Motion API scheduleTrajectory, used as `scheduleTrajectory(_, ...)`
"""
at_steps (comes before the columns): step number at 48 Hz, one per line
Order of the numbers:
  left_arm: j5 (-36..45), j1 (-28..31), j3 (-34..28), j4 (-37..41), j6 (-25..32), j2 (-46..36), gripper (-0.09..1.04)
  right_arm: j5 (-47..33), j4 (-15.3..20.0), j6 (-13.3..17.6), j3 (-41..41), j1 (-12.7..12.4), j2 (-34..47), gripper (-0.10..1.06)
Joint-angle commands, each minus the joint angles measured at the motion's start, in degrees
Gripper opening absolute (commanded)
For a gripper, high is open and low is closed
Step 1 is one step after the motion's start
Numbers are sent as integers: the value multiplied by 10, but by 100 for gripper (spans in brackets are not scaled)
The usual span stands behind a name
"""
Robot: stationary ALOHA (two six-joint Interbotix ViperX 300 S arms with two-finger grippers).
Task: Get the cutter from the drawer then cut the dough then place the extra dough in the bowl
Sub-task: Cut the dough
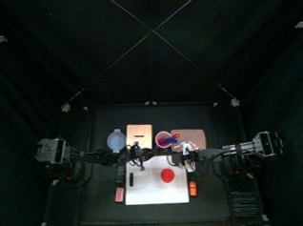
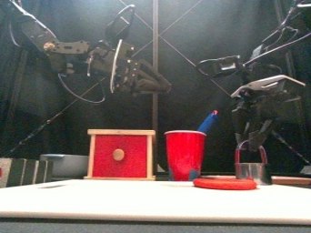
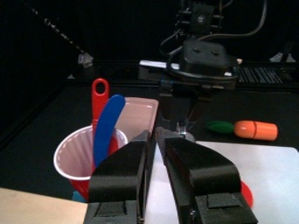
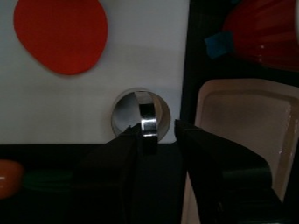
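On the table in the top view, one white cutting board (image 1: 159, 193) carries one red dough disc (image 1: 161, 175). Behind it stand in a row one blue-grey bowl (image 1: 115, 139), one wooden box (image 1: 138, 135), one red cup (image 1: 166, 138) and one pink tray (image 1: 194, 138). One pink and one orange toy (image 1: 193, 187) lie off the board, one at each side.

In the front view the cup holds a blue knife (image 2: 209, 121). The right gripper (image 2: 253, 141) is open around the wire handle of the single metal cutter (image 2: 252, 172). The cutter stands on the board, just beside the dough. The left gripper (image 2: 148, 82) hangs high above the box.

The left wrist view shows two knives in the cup, the blue one and a red knife (image 3: 98, 96), and the left jaws drawn together on nothing.

The right wrist view shows the cutter between the right jaws on bare board, apart from the dough.
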Motion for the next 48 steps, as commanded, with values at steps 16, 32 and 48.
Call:
scheduleTrajectory(16,-1,2,-2,-11,-1,-1,60,18,53,13,-60,59,-32,40)
scheduleTrajectory(32,-1,-2,-1,-19,-1,4,60,25,81,20,-105,96,0,40)
scheduleTrajectory(48,-1,-2,7,-27,-1,4,60,28,-41,142,-119,112,18,40)
